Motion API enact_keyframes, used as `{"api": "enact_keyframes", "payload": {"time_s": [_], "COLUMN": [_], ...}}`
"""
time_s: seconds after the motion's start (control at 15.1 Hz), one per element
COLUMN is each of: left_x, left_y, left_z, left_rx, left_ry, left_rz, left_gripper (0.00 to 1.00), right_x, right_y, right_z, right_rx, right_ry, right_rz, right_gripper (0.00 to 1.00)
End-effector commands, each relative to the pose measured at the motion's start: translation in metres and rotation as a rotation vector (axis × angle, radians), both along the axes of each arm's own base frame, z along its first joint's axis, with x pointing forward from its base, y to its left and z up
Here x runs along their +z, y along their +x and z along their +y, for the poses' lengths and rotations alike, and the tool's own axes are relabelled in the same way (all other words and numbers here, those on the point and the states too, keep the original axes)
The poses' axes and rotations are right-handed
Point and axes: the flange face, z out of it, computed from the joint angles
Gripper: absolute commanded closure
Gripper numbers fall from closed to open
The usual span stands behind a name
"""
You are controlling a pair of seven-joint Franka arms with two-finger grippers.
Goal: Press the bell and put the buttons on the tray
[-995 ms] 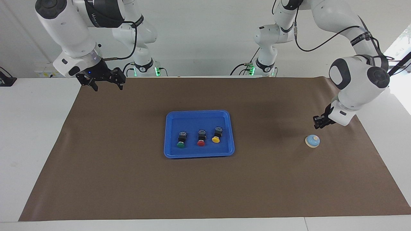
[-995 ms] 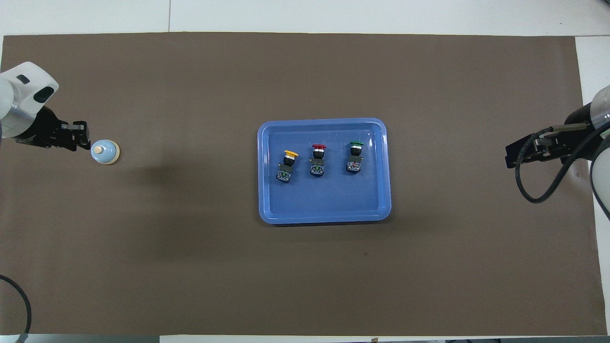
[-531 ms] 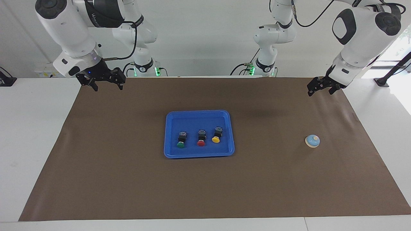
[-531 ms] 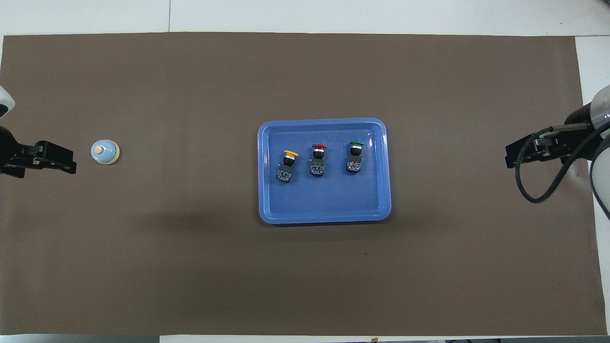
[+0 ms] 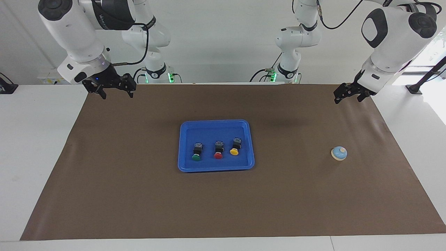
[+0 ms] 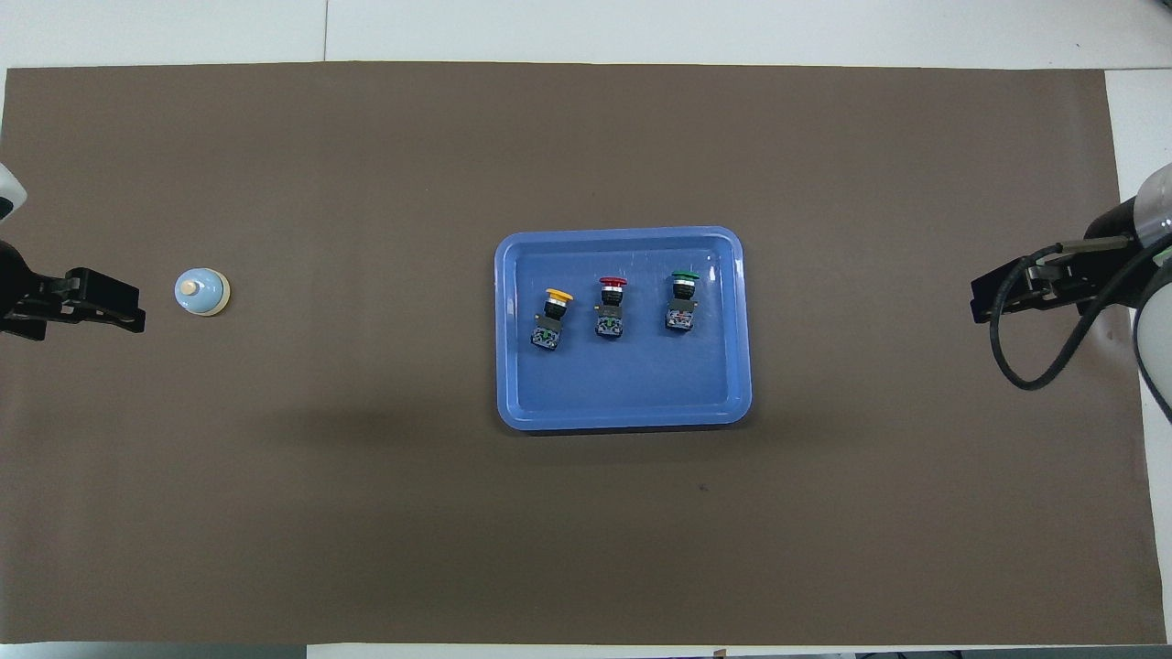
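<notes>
With all three buttons (image 5: 218, 149) lying in the tray (image 5: 216, 124) and the bell (image 5: 339, 153) alone, little looks left. Left gripper (image 5: 349, 94) and right gripper (image 5: 113, 89) hang up high; their claws are open.

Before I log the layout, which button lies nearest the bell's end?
The yellow button, at the row's end toward the bell; red is middle, green last.

White table (image 5: 35, 139); brown mat (image 5: 139, 202) on it; tray (image 5: 216, 168), bell (image 5: 339, 153) on mat
</notes>
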Motion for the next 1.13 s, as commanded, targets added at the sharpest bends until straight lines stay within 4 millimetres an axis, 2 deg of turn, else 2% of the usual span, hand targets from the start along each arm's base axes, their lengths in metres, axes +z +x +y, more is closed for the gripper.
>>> {"api": "enact_keyframes", "payload": {"time_s": [0.0, 0.27, 1.06], "left_x": [0.0035, 0.0038, 0.0034], "left_y": [0.0077, 0.0121, 0.0131], "left_z": [-0.0007, -0.0091, -0.01], "left_rx": [0.0, -0.014, -0.014], "left_ry": [0.006, 0.008, 0.008], "left_rz": [-0.012, -0.037, -0.041], "left_gripper": [0.0, 0.0, 0.0], "right_x": [0.0021, 0.0021, 0.0021], "right_y": [-0.0045, -0.0045, -0.0045], "right_z": [-0.0009, -0.0009, -0.0018], "right_rx": [0.014, 0.014, 0.012], "right_ry": [0.016, 0.016, 0.016], "right_rz": [-0.005, -0.005, -0.005], "right_gripper": [0.0, 0.0, 0.0]}}
